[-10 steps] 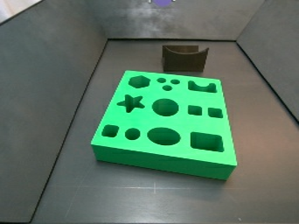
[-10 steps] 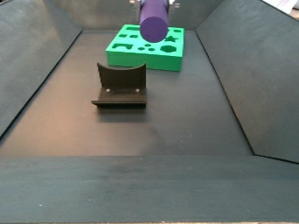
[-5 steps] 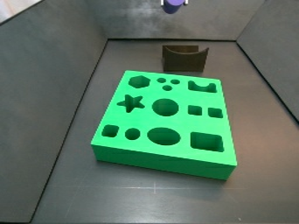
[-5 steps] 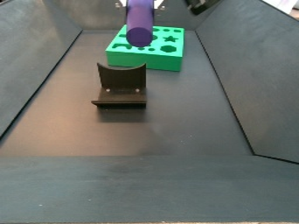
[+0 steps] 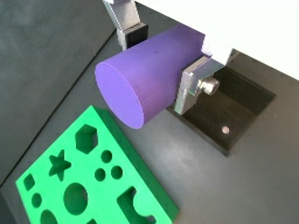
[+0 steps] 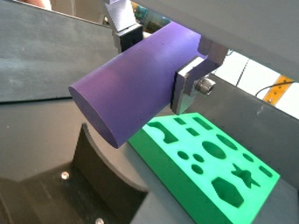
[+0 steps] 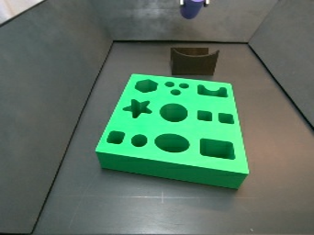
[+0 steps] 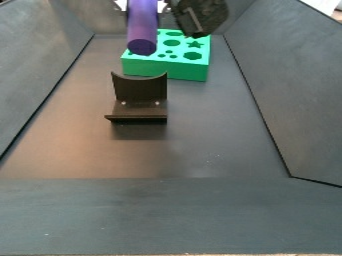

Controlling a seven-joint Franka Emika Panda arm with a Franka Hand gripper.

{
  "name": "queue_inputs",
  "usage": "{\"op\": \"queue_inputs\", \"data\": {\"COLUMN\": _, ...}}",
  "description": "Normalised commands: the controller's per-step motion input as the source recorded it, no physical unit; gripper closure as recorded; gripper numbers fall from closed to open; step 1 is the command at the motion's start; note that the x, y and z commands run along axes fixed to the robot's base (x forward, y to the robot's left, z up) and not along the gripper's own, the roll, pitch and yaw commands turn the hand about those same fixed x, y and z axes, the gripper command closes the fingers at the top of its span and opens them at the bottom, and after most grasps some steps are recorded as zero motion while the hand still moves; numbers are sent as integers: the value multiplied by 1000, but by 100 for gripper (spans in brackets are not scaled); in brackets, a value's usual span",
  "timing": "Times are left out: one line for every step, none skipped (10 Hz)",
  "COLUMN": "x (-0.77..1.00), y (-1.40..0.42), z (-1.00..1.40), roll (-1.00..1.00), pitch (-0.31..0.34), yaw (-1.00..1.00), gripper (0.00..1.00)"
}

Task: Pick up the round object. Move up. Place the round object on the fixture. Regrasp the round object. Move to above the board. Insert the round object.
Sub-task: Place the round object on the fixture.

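While the gripper (image 5: 163, 59) hung high above the floor, its flat silver fingers (image 5: 194, 83) were closed on the round object (image 5: 146, 74), the purple peg clamped across its barrel between the dark pads. In both wrist views the peg's long axis ran out from between the fingers (image 6: 193, 81), with one flat round end facing the camera and the far end hidden behind the jaws; the round object (image 6: 131, 81) filled much of the frame there. In a side view the round object (image 8: 140, 27) stood close to upright, its long axis running nearly vertical with a slight lean, its lower round end pointing down toward the floor and hanging clear in the air above the fixture (image 8: 136, 98), touching nothing below. The gripper (image 8: 198, 14) showed there as silver fingers on both sides of the peg's upper part, with a dark body to the right. In a side view from the board's end, only the peg's lower tip (image 7: 192, 8) showed at the frame's upper edge, above and behind the fixture (image 7: 194, 61). The board (image 7: 173, 125) lay flat on the dark floor with all its holes bare, and the fixture's notch stood unoccupied.
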Motion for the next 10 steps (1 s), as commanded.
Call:
{"op": "queue_inputs", "data": {"x": 237, "y": 33, "z": -9, "roll": -183, "pitch": 40, "yaw": -100, "gripper": 100}}
{"op": "queue_inputs", "data": {"x": 147, "y": 133, "z": -1000, "roll": -1000, "pitch": 196, "yaw": 17, "gripper": 100}}
{"op": "queue_inputs", "data": {"x": 131, "y": 135, "z": -1000, "roll": -1000, "pitch": 188, "yaw": 23, "gripper": 100}}
{"op": "queue_inputs", "data": {"x": 148, "y": 139, "z": -1000, "roll": -932, "pitch": 213, "yaw": -64, "gripper": 100}}
{"op": "queue_inputs", "data": {"x": 156, "y": 137, "z": -1000, "roll": -824, "pitch": 222, "yaw": -93, "gripper": 100}}
{"op": "queue_inputs", "data": {"x": 170, "y": 141, "z": -1000, "roll": -600, "pitch": 201, "yaw": -142, "gripper": 100}}
{"op": "queue_inputs", "data": {"x": 177, "y": 146, "z": -1000, "roll": -433, "pitch": 170, "yaw": -172, "gripper": 100}}
{"op": "queue_inputs", "data": {"x": 189, "y": 137, "z": -1000, "roll": -257, "pitch": 121, "yaw": -193, "gripper": 100}}
{"op": "queue_inputs", "data": {"x": 191, "y": 137, "z": -1000, "roll": -212, "pitch": 95, "yaw": -198, "gripper": 100}}
{"op": "queue_inputs", "data": {"x": 154, "y": 110, "z": -737, "roll": -177, "pitch": 37, "yaw": -194, "gripper": 100}}
